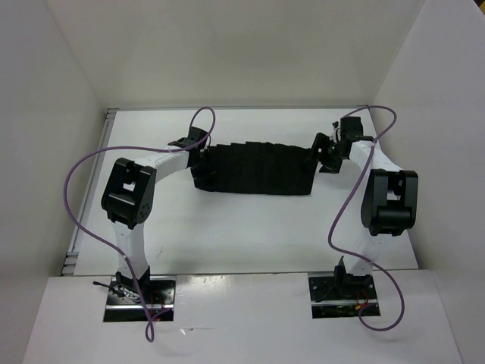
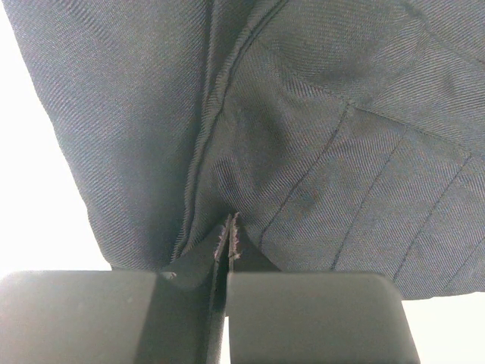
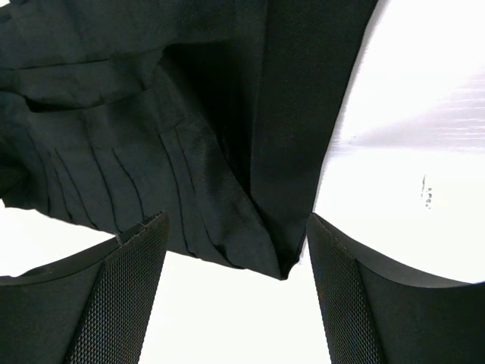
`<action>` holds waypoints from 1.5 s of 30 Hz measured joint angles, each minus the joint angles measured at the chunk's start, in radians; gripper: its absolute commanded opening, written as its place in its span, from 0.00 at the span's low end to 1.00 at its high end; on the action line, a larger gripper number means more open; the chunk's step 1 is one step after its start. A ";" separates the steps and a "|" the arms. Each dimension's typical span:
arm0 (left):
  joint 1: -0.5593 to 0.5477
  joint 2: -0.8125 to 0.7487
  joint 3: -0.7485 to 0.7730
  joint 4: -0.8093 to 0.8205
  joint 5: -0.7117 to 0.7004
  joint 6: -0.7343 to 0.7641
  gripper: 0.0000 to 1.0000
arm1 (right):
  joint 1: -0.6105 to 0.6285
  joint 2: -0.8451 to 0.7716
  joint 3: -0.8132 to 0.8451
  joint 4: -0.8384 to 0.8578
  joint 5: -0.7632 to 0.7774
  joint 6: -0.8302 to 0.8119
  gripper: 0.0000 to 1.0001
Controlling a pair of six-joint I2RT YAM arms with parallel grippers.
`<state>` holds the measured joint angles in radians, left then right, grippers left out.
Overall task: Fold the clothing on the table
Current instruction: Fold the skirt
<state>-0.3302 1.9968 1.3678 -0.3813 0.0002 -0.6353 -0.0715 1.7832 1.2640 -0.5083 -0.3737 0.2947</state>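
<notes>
The clothing (image 1: 254, 168) is a black pleated garment spread widthways on the white table (image 1: 250, 235), between the two arms. My left gripper (image 1: 203, 155) is at its left end, shut on a pinch of the fabric. In the left wrist view the clothing (image 2: 303, 136) fills the frame and the left gripper (image 2: 229, 243) has its pads pressed together on a fold. My right gripper (image 1: 320, 155) is at the garment's right end. In the right wrist view the right gripper (image 3: 236, 220) stands open, with a corner of the clothing (image 3: 220, 174) lying between its fingers (image 3: 136, 273), ungripped.
White walls (image 1: 45, 152) close in the table on the left, back and right. Purple cables (image 1: 83, 163) loop from each arm over the table. Bare white table lies in front of the garment, towards the arm bases (image 1: 140, 299).
</notes>
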 measured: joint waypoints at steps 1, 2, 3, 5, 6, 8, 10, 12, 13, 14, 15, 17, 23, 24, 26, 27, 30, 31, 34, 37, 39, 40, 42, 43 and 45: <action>0.000 0.000 0.000 0.000 0.000 0.000 0.00 | 0.002 0.000 0.000 0.000 0.006 -0.001 0.78; 0.000 0.000 0.000 0.000 0.000 0.000 0.00 | 0.005 0.000 0.000 0.000 0.016 -0.001 0.78; 0.000 0.000 -0.001 0.000 0.000 0.000 0.00 | 0.009 0.001 0.000 0.000 0.024 -0.001 0.78; 0.000 -0.002 -0.004 0.003 0.000 0.000 0.00 | 0.019 0.006 0.000 0.000 0.035 -0.001 0.78; 0.000 -0.003 -0.006 0.004 0.000 0.000 0.00 | 0.024 0.010 0.000 -0.001 0.040 -0.001 0.78; 0.000 -0.005 -0.009 0.005 0.001 0.000 0.00 | 0.033 0.019 0.000 -0.001 0.045 -0.001 0.78; 0.000 -0.005 -0.009 0.005 0.001 0.000 0.00 | 0.036 0.029 0.001 -0.001 0.048 -0.002 0.79; 0.001 -0.006 -0.013 0.009 0.002 0.000 0.00 | 0.037 0.041 0.001 -0.001 0.052 -0.004 0.79; 0.001 -0.007 -0.014 0.011 0.002 0.000 0.00 | 0.037 0.049 0.001 -0.001 0.055 -0.005 0.79; 0.001 -0.010 -0.017 0.012 0.002 0.000 0.00 | 0.037 0.056 0.001 -0.001 0.057 -0.005 0.79; 0.001 -0.011 -0.021 0.015 0.002 0.000 0.00 | 0.038 0.064 0.000 0.000 0.059 -0.005 0.79; 0.001 -0.016 -0.027 0.015 0.002 0.000 0.00 | 0.039 0.082 0.000 -0.001 0.063 -0.006 0.87; 0.002 -0.017 -0.031 0.017 0.007 0.000 0.00 | 0.039 0.123 0.000 0.000 0.030 -0.011 0.87; 0.002 -0.018 -0.033 0.019 0.007 0.000 0.00 | 0.039 0.126 0.000 0.000 0.023 -0.013 0.87; 0.002 -0.019 -0.033 0.019 0.008 0.000 0.00 | 0.039 0.128 0.000 0.001 0.010 -0.014 0.87; 0.002 -0.019 -0.033 0.019 0.008 0.000 0.00 | 0.039 0.129 0.000 0.003 0.003 -0.016 0.87; 0.002 -0.019 -0.033 0.019 0.012 0.000 0.00 | 0.039 0.138 0.001 0.009 -0.012 -0.016 0.84; 0.002 -0.019 -0.033 0.020 0.013 0.000 0.00 | 0.039 0.140 0.002 0.011 -0.016 -0.016 0.82; 0.002 -0.019 -0.035 0.022 0.019 0.000 0.00 | 0.039 0.146 0.003 0.019 -0.016 -0.011 0.74; 0.005 -0.020 -0.041 0.030 0.026 0.000 0.00 | 0.040 0.156 0.007 0.030 -0.014 -0.002 0.57; 0.006 -0.021 -0.042 0.032 0.028 0.000 0.00 | 0.041 0.163 0.007 0.037 -0.005 0.001 0.46; 0.006 -0.021 -0.042 0.033 0.029 0.000 0.00 | 0.041 0.169 0.007 0.038 0.000 0.005 0.35; 0.006 -0.021 -0.044 0.034 0.031 0.000 0.00 | 0.041 0.172 0.007 0.041 0.005 0.005 0.23; 0.006 -0.021 -0.044 0.035 0.031 0.000 0.00 | 0.041 0.173 0.007 0.042 0.006 0.006 0.13; 0.007 -0.021 -0.044 0.035 0.032 0.000 0.00 | 0.042 0.174 0.007 0.043 0.007 0.007 0.00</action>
<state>-0.3233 1.9755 1.3235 -0.3458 0.0326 -0.6357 -0.0292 1.9568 1.2709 -0.4648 -0.3664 0.3016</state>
